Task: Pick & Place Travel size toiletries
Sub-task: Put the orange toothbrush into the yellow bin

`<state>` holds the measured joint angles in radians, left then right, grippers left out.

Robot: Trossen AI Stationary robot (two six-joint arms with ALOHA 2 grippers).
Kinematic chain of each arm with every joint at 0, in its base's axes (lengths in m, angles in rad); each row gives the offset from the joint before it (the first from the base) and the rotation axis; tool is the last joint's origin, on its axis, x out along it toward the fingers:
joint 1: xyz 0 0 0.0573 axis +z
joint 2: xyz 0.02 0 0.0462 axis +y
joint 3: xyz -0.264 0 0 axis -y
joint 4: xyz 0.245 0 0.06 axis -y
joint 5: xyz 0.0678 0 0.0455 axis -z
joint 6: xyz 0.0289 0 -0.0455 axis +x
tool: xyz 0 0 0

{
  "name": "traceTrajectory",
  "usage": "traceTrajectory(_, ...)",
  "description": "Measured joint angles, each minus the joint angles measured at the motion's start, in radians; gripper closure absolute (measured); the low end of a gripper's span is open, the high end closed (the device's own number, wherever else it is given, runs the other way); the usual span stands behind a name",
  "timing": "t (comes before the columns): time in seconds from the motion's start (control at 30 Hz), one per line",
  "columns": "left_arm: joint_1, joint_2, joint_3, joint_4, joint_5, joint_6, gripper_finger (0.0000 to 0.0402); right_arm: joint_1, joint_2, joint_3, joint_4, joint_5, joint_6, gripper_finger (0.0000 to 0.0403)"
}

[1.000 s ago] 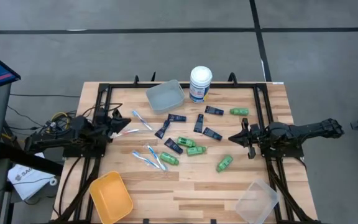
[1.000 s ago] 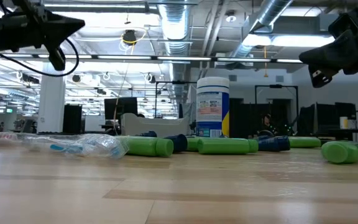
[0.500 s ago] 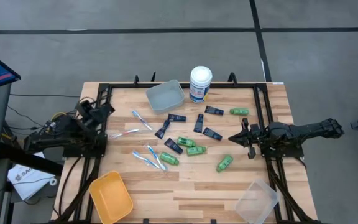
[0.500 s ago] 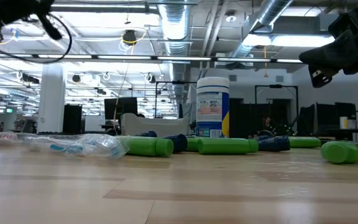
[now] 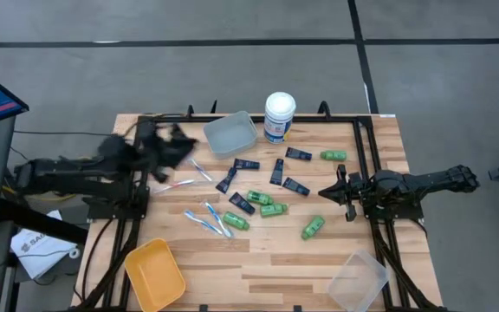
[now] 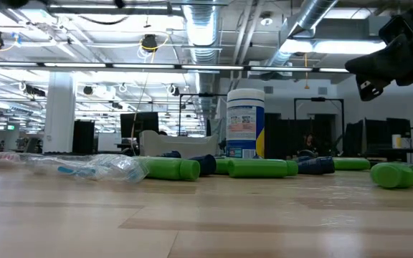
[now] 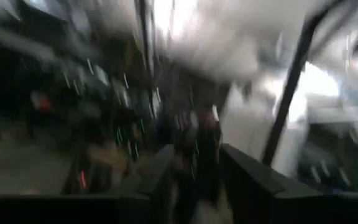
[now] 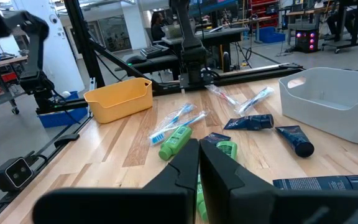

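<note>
No lettering can be read. The white canister (image 6: 246, 123) carries a blue-and-yellow label whose print is too small to make out, and the dark navy tubes (image 8: 248, 122) show what may be pale printing, but no word or number is legible.

wooden table (image 5: 258, 269) — black frame rails along both sides | centre: green bottles (image 5: 267, 210), navy tubes (image 5: 278, 172), toothbrushes (image 5: 208, 218) scattered flat | 12 o'clock: white canister (image 5: 279, 117) upright, grey bin (image 5: 230, 133) just beside | 7 o'clock: yellow bin (image 5: 154, 273) | 5 o'clock: clear bin (image 5: 359, 280) — at the edge
</note>
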<state>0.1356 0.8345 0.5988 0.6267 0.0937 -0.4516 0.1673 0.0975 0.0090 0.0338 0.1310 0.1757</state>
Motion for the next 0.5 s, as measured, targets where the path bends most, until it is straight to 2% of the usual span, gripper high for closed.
traceTrajectory(0.1,0.0,0.119,0.099,-0.239,0.029,-0.028,0.0214,0.0,0.0,0.0,0.0,0.0,0.0,0.0397)
traceTrajectory(0.23,0.0,0.221,0.197,-0.626,0.035,-0.05,0.0175,0.0,0.0,0.0,0.0,0.0,0.0,0.0397)
traceTrajectory(0.3,0.0,0.253,0.221,-0.769,0.035,-0.053,0.0166,0.0,0.0,0.0,0.0,0.0,0.0,0.0397)
traceTrajectory(0.4,0.0,0.269,0.226,-0.899,0.034,-0.058,0.0163,0.0,0.0,0.0,0.0,0.0,0.0,0.0397)
traceTrajectory(0.5,0.0,0.273,0.226,-1.071,-0.017,-0.056,0.0169,0.0,0.0,0.0,0.0,0.0,0.0,0.0397)
